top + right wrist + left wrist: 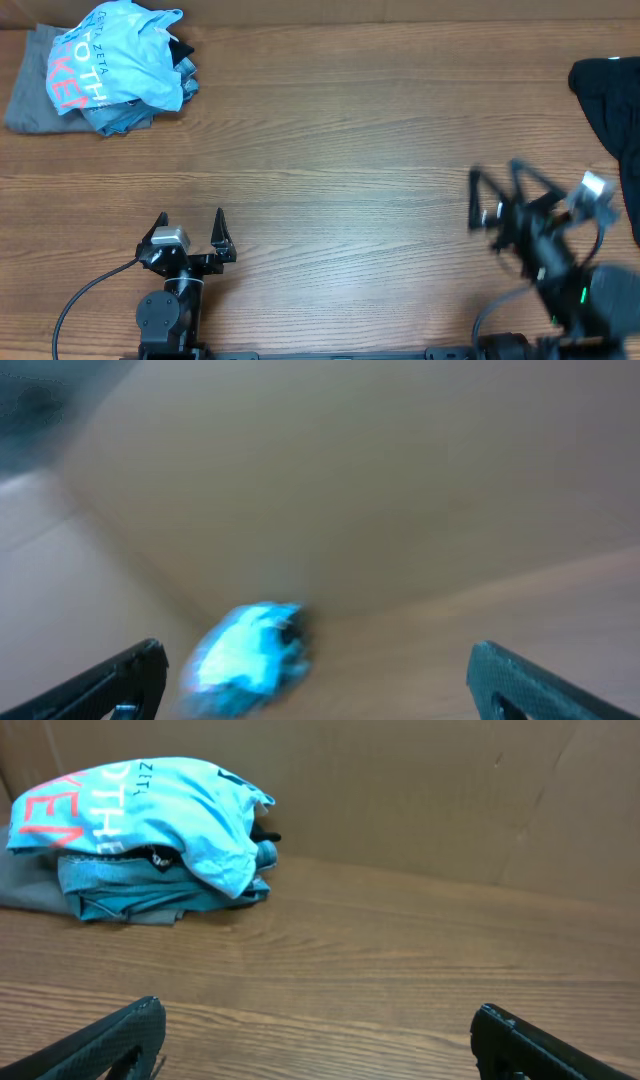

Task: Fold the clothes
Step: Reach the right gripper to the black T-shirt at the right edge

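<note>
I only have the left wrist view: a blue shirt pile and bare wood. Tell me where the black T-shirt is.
Observer: The black T-shirt lies at the table's far right edge in the overhead view, opposite the blue pile and partly cut off by the frame.
Operator: Report the other arm.
Observer: The right end effector is open and empty, on the near side of the shirt, not touching it.
Operator: Give me its camera feed.
Observer: The right wrist view is blurred; only the blue pile is recognisable there.
</note>
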`<state>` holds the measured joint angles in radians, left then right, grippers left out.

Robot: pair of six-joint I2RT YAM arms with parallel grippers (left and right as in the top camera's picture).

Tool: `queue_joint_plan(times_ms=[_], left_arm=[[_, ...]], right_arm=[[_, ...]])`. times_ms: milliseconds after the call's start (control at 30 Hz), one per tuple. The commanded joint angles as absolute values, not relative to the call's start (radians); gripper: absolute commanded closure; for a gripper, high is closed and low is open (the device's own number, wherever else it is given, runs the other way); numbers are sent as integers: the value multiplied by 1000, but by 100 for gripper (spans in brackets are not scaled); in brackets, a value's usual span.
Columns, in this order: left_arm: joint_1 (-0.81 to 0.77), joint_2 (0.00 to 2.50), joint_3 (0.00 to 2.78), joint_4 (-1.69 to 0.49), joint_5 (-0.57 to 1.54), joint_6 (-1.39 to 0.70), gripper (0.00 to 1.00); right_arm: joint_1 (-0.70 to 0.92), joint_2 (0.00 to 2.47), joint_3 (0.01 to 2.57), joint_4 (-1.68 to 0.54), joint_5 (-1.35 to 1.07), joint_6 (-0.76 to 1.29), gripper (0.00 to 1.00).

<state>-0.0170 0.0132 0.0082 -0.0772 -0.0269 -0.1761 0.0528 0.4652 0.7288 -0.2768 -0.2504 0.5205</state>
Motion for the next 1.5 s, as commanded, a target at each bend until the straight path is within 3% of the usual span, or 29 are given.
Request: queue_joint_plan(times_ms=[0, 133, 267, 500, 833, 933, 1467], left_arm=[[-9, 5, 5, -75, -26, -157, 0], [-9, 5, 5, -75, -26, -157, 0], [-9, 5, 5, -75, -26, -157, 0], [-9, 5, 5, -75, -26, -157, 0], [-9, 5, 5, -75, -26, -157, 0], [-9, 5, 5, -75, -26, -157, 0], [-9, 5, 5, -75, -26, -157, 0]], right_arm=[[46, 739, 997, -410, 181, 341, 0], [-34, 1122, 1359, -672, 435, 252, 0], [-167, 1446, 1606, -831, 506, 219, 0], [-353, 1800, 1717, -785, 524, 161, 0], [-582, 2045, 1717, -688, 483, 2, 0], [-622, 2093, 1717, -680, 437, -38, 9], [-670, 2205, 1716, -661, 323, -88, 20]])
